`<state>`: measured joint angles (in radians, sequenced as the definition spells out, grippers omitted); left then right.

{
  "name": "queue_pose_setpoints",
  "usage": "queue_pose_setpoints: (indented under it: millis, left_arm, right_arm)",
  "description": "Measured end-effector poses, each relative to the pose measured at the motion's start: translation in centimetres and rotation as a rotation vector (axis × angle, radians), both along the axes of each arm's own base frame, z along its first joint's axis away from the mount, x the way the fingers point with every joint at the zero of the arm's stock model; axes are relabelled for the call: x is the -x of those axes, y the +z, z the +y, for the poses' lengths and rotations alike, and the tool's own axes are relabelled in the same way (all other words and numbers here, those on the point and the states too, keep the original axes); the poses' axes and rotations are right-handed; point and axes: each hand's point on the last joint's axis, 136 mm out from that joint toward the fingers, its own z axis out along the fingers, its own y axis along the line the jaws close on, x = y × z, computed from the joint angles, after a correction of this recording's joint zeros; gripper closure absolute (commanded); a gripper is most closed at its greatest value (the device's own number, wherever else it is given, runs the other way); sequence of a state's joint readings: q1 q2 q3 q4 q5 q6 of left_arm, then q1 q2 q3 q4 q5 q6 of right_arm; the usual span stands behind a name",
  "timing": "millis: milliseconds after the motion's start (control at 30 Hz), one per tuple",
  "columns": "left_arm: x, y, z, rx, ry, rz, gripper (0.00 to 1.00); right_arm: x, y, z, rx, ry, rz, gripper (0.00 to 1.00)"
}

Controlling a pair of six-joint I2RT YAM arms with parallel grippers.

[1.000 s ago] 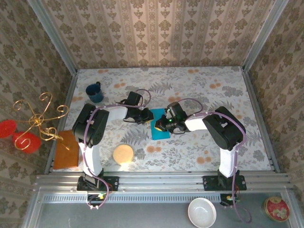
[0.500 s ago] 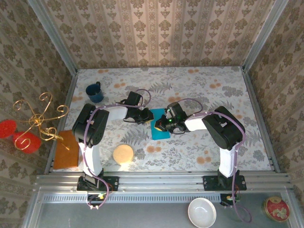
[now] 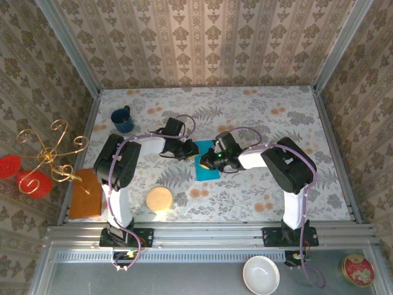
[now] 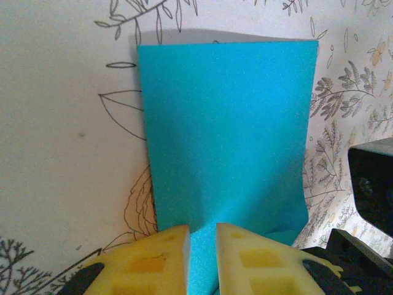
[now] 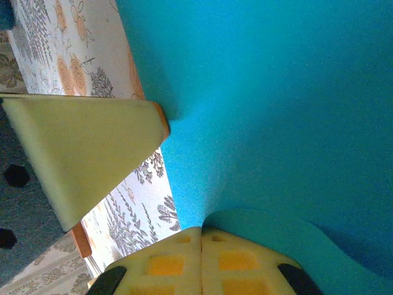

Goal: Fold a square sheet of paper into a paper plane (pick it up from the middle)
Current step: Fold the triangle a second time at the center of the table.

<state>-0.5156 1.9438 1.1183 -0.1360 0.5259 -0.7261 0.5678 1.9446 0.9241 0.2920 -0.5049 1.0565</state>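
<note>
The square sheet of paper (image 3: 206, 165) is turquoise and lies as a folded rectangle in the middle of the floral table. My left gripper (image 3: 189, 152) is at its upper left edge. In the left wrist view the yellow fingers stand a narrow gap apart (image 4: 202, 230), and a ridge of the paper (image 4: 227, 135) rises into that gap. My right gripper (image 3: 209, 161) sits over the sheet's right side. Its fingers (image 5: 201, 230) are pressed together where the paper (image 5: 276, 110) pinches and curls. One left finger (image 5: 86, 147) touches the sheet's edge there.
A dark blue mug (image 3: 123, 120) stands at the back left. A round tan disc (image 3: 159, 199) lies near the left arm's base. A brown board (image 3: 86, 193) and a gold wire stand (image 3: 49, 157) sit at the left edge. A white bowl (image 3: 261, 275) lies beyond the front rail.
</note>
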Motion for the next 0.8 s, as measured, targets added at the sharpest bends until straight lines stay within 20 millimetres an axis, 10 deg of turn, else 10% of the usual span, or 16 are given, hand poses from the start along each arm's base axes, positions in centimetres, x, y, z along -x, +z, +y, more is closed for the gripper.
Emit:
queue_pose_setpoints:
  millis: [467,800]
  left_arm:
    - [-1.8,4.3,2.8,-0.038,0.101,-0.132,0.69]
    - [-0.6,5.2,5.1,-0.121,0.133,-0.175,0.71]
  right_arm:
    - [-0.6,1.0,0.6,-0.028,-0.01,0.004,0.65]
    - [-0.6,0.8,0.5,-0.014,-0.011,0.005,0.74]
